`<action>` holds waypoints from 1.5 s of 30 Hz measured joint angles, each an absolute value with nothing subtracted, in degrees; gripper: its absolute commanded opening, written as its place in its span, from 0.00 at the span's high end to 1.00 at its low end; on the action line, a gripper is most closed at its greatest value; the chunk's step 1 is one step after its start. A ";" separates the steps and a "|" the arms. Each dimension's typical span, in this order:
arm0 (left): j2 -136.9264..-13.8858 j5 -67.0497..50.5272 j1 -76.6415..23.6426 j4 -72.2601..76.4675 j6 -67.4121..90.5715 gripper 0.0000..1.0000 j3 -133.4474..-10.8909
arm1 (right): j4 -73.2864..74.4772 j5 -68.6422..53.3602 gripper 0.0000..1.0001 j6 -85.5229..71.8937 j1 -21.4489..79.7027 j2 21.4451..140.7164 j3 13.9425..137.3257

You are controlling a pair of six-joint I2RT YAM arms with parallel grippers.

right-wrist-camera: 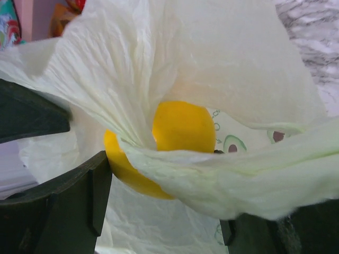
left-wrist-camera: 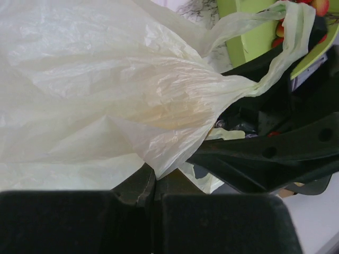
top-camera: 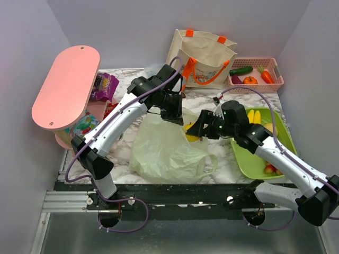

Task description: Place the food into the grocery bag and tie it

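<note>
Right gripper (right-wrist-camera: 167, 190): looks clamped on the yellow citrus (right-wrist-camera: 183, 127) at the mouth of the grocery bag (top-camera: 164, 153). Its far finger is hidden under film.
Left gripper (left-wrist-camera: 153, 193): pinched on a fold of the bag's rim at the bag's back edge, probably to lift the mouth open for the fruit.
Citrus: just inside the bag's lip and not yet let go, with a flap of film draped across its front.
Other food: the banana bunch (top-camera: 254, 115) waits on the green tray (top-camera: 249, 159), right of the bag.
Edges: the draped lip could snag the fingers when they withdraw.
Open room: bare table (top-camera: 225, 151) lies between the bag and the tray, and the canvas tote (top-camera: 204, 61) crowds the space behind the bag.
</note>
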State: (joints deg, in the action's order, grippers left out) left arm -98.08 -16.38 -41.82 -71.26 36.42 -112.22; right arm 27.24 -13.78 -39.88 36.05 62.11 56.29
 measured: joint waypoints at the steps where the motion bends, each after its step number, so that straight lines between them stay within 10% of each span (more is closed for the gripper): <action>1: -98.06 -16.56 -41.69 -71.13 36.42 1.00 -112.14 | 26.55 -13.91 0.99 -40.42 36.47 62.52 55.81; 6: -98.06 -17.52 -41.50 -70.41 36.32 1.00 -112.05 | 24.84 -14.02 0.90 -42.52 39.42 63.86 52.80; 14: -98.04 -18.31 -41.10 -70.17 35.77 1.00 -111.90 | 21.10 -14.00 0.31 -45.15 39.86 63.88 50.50; 29: -97.80 -18.63 -40.34 -69.47 34.92 1.00 -109.25 | 20.51 -15.64 0.00 -44.31 39.86 63.92 50.46; 45: -97.80 -18.65 -39.81 -69.52 34.09 1.00 -109.25 | 23.94 -17.54 0.06 -42.81 39.88 60.93 51.40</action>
State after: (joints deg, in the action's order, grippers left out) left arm -97.80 -18.65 -39.81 -69.52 34.09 -109.25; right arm 23.94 -17.54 -42.81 39.88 60.93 51.40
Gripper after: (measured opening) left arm 0.006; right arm 0.972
